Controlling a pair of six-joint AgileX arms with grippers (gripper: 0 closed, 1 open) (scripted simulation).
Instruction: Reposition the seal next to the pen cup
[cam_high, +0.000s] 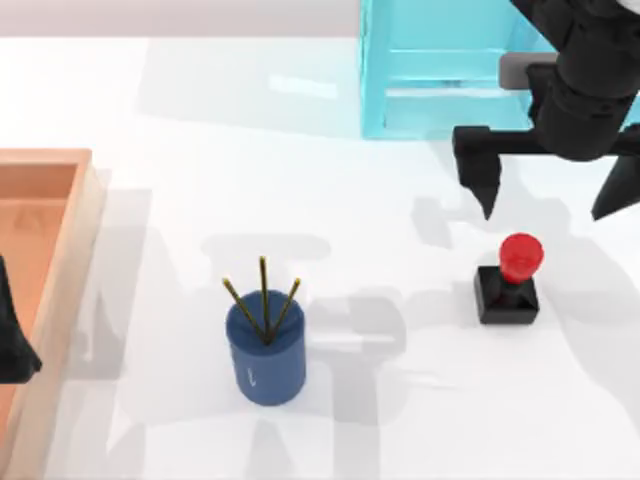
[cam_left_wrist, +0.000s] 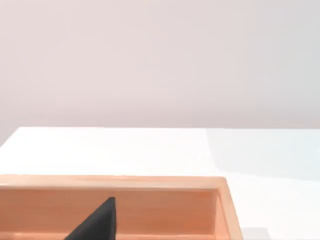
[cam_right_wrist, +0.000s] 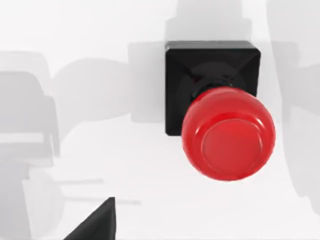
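The seal (cam_high: 508, 281) stands upright on the table (cam_high: 400, 200) at the right, well apart from the pen cup (cam_high: 266, 350) near the front middle. In the right wrist view its red knob (cam_right_wrist: 228, 134) sits over the black base (cam_right_wrist: 175, 90), untouched. The right gripper (cam_high: 551, 198) hangs above and just behind the seal, fingers spread wide and empty. The step in hand looks like the approach. Next it likely needs to descend, straddle the knob and close. The left gripper (cam_high: 15, 345) is parked over the wooden tray (cam_high: 60, 270); I cannot tell its state.
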